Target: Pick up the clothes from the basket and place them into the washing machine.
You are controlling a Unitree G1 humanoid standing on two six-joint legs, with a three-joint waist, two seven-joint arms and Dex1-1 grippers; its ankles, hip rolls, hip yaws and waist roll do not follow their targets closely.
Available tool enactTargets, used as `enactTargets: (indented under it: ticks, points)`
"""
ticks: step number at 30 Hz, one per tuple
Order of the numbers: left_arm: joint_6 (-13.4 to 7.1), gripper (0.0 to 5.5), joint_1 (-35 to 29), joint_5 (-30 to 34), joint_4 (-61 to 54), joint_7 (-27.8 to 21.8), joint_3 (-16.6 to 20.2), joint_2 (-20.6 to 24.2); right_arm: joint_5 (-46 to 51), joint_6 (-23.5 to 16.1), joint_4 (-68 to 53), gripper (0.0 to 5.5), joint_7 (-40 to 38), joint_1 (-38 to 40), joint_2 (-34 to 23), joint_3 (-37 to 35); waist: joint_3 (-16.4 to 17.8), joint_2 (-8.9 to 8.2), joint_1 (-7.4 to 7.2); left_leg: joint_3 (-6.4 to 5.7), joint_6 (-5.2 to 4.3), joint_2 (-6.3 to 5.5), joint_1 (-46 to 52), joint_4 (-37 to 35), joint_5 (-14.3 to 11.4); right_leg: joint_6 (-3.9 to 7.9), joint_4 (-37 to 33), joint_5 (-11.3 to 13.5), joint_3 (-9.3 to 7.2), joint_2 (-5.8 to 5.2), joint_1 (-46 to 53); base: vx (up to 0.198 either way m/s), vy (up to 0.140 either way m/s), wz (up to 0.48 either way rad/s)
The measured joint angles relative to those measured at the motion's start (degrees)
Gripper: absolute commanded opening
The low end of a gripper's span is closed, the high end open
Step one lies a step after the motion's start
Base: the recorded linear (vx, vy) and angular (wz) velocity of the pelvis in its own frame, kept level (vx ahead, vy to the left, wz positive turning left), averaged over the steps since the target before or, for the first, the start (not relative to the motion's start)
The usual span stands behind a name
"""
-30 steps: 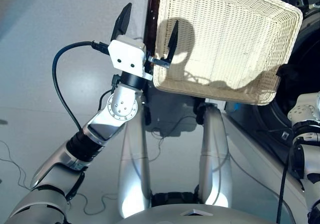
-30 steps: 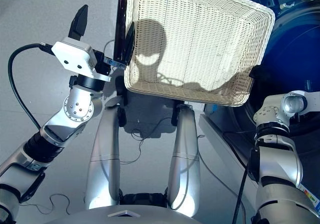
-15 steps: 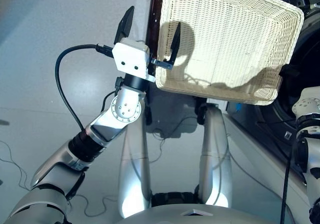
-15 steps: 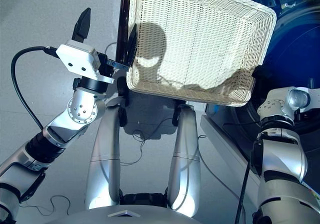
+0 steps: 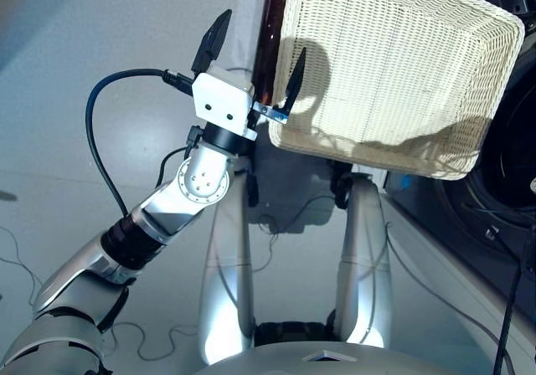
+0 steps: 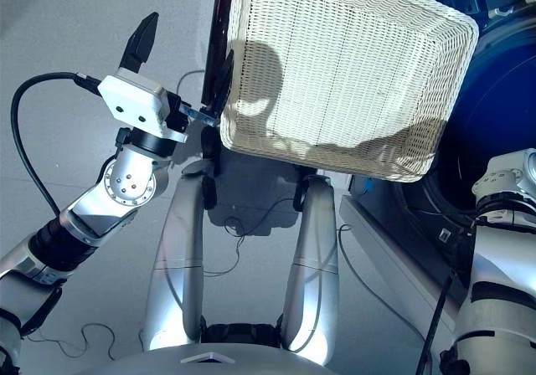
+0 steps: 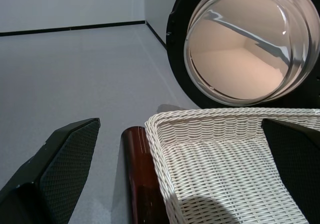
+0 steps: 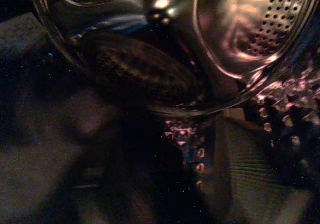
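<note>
A bare test room: plain grey floor point(image 7: 75, 69), loose cables point(image 5: 25, 258), washing machine point(image 7: 240, 44).

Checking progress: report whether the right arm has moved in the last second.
Yes. Against the basket, the right arm has shifted right, farther from its rim toward the washing machine.

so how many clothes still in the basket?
0 visible. The basket shows only bare weave, with the left claw open astride its rim. The right wrist view looks into the washing machine drum, too dark to tell clothes apart.
</note>
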Motion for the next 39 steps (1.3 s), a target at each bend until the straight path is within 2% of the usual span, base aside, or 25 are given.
enactTargets:
  ticks: [8,11,16,21,25,28,32,37,39]
  points:
    - [0.0,5.5,0.2,0.0,-0.5,0.1,0.8,-1.6,1.8,-4.6,-14.2,5.5,0.6,4.4,4.4,-0.2,0.0,0.04,-0.84,0.24,-0.2,0.59,0.0,0.6,-0.3,-0.08,0.1,0.0,0.43,0.61,-0.3,0.0,0.0,0.0]
    - [0.0,5.5,0.6,0.0,-0.5,0.2,1.9,-3.5,1.6,-7.5,-22.3,5.5,0.6,6.9,8.1,-0.1,0.0,0.04,-1.67,0.2,-0.33,0.78,0.1,0.9,-0.4,-0.16,0.1,0.0,0.34,0.88,-0.1,0.0,0.0,0.0]
    - [0.0,5.5,1.0,-0.1,-0.5,0.2,2.5,-5.1,-2.5,-10.1,-34.5,5.5,0.7,13.2,15.1,2.2,0.0,0.03,-1.89,0.21,-0.36,1.06,0.5,0.7,-0.5,-0.33,0.0,0.1,0.63,1.19,-0.1,0.0,0.0,0.0]
    - [0.1,5.5,2.9,-0.1,-0.5,0.6,3.5,-6.2,-6.4,-10.3,-48.1,5.5,2.3,21.1,23.3,8.7,0.0,-0.01,-2.12,0.41,-0.26,1.03,1.2,-0.5,-0.5,-0.41,-0.8,0.3,0.81,1.22,0.4,0.0,0.0,0.0]
    - [0.1,5.5,3.8,-0.1,-0.5,0.5,3.8,-7.2,-7.4,-9.9,-54.9,5.5,8.4,27.3,28.9,17.1,0.0,-0.06,-3.32,1.11,-0.22,1.09,2.5,-1.3,-0.5,-0.33,-1.8,0.3,0.96,1.22,1.5,0.0,0.0,0.0]
    - [0.1,5.5,4.1,-0.1,-0.5,-0.6,4.5,-7.2,-7.5,-8.1,-56.5,5.5,14.9,30.3,28.8,23.4,0.0,-0.07,-3.41,1.6,-0.24,1.27,4.2,-2.3,-0.5,-0.34,-2.5,0.4,1.23,1.29,2.8,0.0,0.0,0.0]
    - [0.1,5.5,6.6,-0.9,2.3,-4.0,5.3,-7.4,-11.8,-1.5,-56.5,5.5,25.0,31.5,24.4,31.5,0.0,-0.13,-3.32,1.73,-0.19,1.62,7.9,-4.6,-0.4,-0.27,-5.1,1.1,1.14,1.64,6.5,0.031,-0.004,-0.051]
    - [0.1,5.5,13.8,-12.0,9.4,-11.1,6.5,-13.1,-16.8,4.4,-53.3,5.5,33.2,35.3,23.4,36.3,-0.3,-0.94,-3.43,2.28,-0.32,2.03,18.3,-10.5,0.0,0.12,-11.4,1.9,0.25,1.58,16.9,0.104,-0.003,-0.059]
    - [0.0,5.5,16.0,-15.4,11.8,-14.0,7.9,-14.0,-19.3,5.6,-50.5,5.5,35.6,36.7,23.8,36.1,-0.2,-1.35,-3.32,2.27,-0.4,2.18,22.5,-13.3,0.2,0.02,-14.0,2.0,-0.71,1.5,21.3,0.134,-0.004,0.011]
